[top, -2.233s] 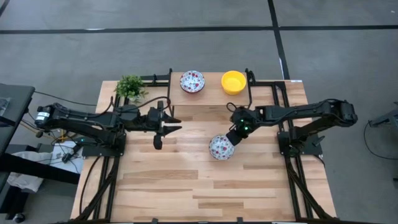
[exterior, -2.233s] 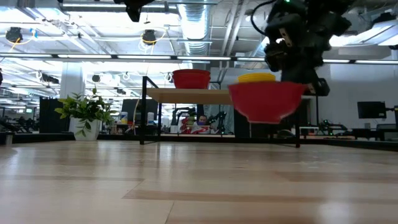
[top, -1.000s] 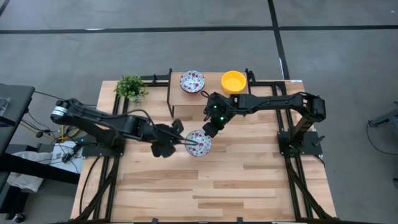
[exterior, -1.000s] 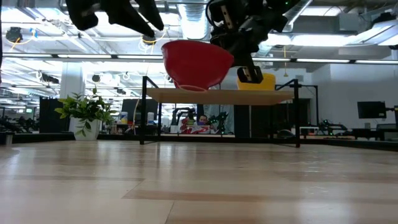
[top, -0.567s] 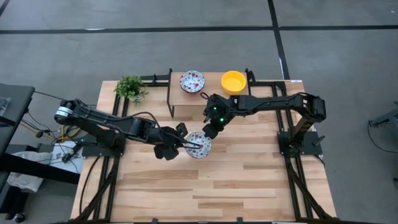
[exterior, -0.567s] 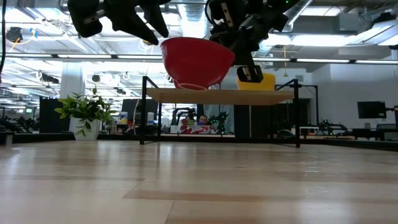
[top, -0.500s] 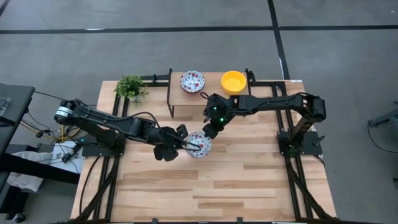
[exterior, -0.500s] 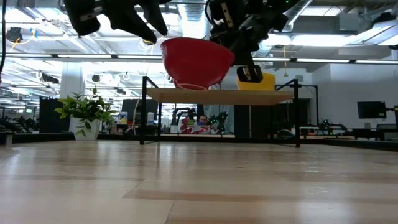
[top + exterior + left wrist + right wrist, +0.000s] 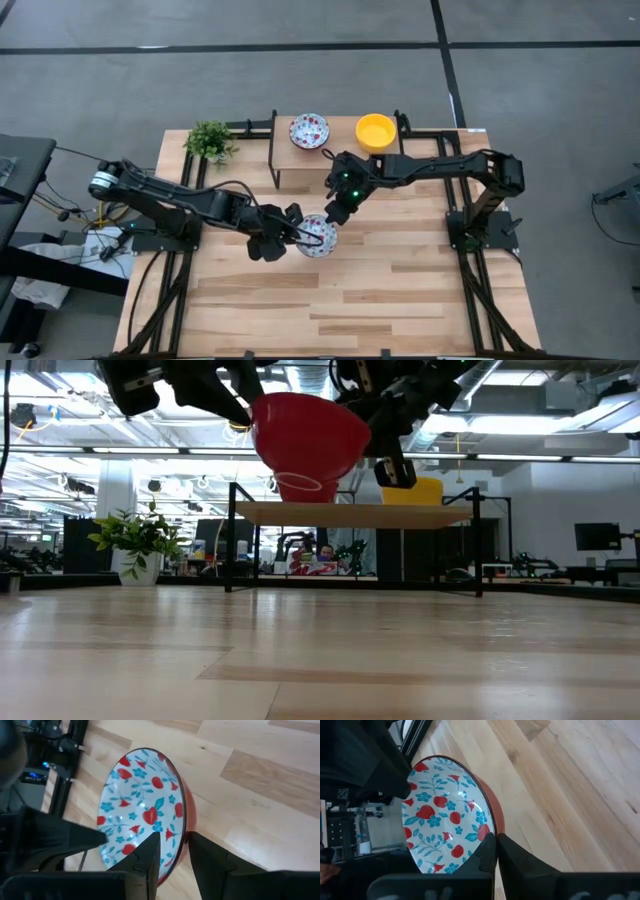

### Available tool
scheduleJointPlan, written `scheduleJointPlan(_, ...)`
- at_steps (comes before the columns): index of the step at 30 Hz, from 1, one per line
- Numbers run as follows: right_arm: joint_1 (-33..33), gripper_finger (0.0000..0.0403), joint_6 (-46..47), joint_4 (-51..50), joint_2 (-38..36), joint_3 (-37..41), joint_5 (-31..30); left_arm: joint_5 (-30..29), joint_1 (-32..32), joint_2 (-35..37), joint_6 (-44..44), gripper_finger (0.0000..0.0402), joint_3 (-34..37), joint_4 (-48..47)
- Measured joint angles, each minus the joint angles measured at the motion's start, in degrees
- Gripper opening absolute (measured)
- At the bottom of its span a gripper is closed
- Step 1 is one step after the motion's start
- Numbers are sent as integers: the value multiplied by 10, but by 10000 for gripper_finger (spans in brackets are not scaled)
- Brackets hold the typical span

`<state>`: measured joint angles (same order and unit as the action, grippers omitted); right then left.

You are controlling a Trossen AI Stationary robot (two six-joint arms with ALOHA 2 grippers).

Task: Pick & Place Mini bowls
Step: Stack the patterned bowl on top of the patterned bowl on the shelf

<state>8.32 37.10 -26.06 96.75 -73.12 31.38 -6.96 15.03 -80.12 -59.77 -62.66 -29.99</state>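
i counted three bowls: one floral bowl point(image 9: 319, 234) clenched at its rim by right gripper, with left gripper point(image 9: 300, 236) still part open around the rim, another floral bowl point(image 9: 309, 131) and one yellow bowl point(image 9: 375, 131) on the shelf point(image 9: 340, 150).

Overhead, table-level and two close wrist views share one floral bowl point(image 9: 318, 235)

2 floral bowls point(image 9: 309, 131) point(image 9: 318, 236); 1 yellow bowl point(image 9: 375, 131); 1 plant point(image 9: 209, 141).

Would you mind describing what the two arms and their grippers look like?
Both arms are dark, slim and jointed. The left gripper and the right gripper each have two dark, flat, tapered fingers. A green light glows near the right wrist; black cables trail from the left arm's base.
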Motion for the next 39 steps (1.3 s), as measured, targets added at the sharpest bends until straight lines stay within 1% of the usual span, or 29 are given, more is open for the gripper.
scheduleJointPlan(8, -14, 0, 0, 12, 0, 0, 0, 0, 4, -24, 2, 101, 21, 10)
scheduleJointPlan(18, -17, 0, -1, 11, 0, 0, 2, -2, 13, -24, 0, 100, 21, 30)
scheduleJointPlan(22, -17, 0, -1, 12, 0, 0, 2, -5, 23, -24, 0, 80, 21, 31)
scheduleJointPlan(28, -17, 0, 0, 22, -1, -1, -3, 4, 23, -24, -3, 26, 21, 33)
scheduleJointPlan(30, -16, 0, 0, 23, -2, -2, -3, 6, 23, -24, -3, 15, 21, 33)
scheduleJointPlan(35, -16, 0, 0, 20, -2, -2, -3, 1, 23, -24, -15, 22, 21, 31)
scheduleJointPlan(39, -17, 0, 0, 20, -2, -1, -2, -1, 23, -24, -37, 15, 21, 29)
